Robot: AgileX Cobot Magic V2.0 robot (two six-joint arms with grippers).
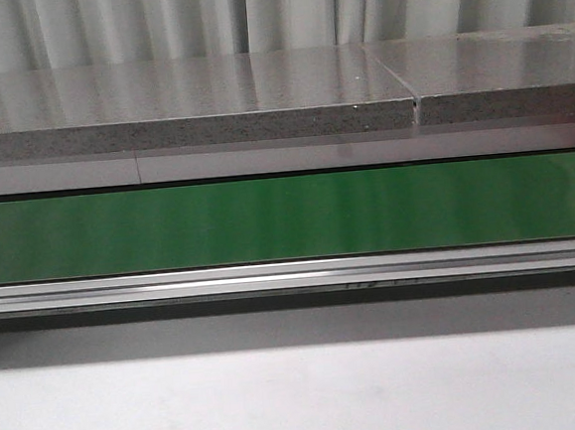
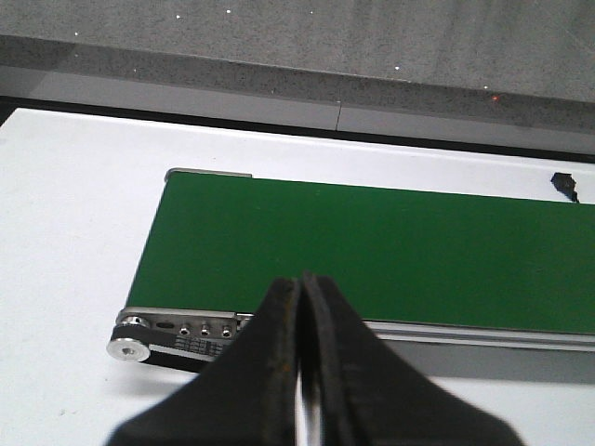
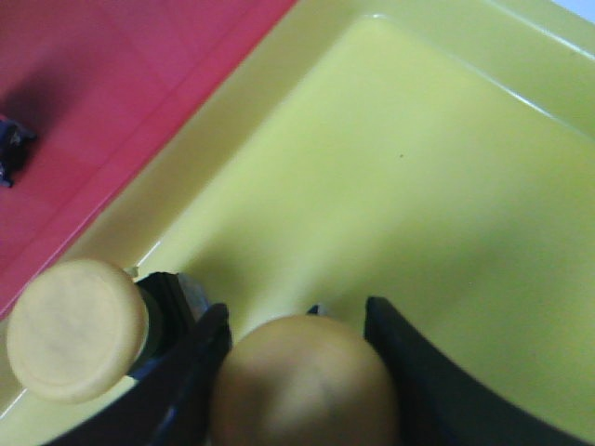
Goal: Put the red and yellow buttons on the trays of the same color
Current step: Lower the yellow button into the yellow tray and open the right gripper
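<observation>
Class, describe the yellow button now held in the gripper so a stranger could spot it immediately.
Find the yellow tray beside the red tray. Over it, the right gripper clasps a yellow button. Unlike the paler yellow button nearby, it sits between the fingers.

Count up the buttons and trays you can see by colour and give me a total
Yellow buttons: 2, one resting in the yellow tray, one between the right gripper's jaws
Red buttons: 0 in view
Yellow trays: 1
Red trays: 1
Total: 4
</observation>
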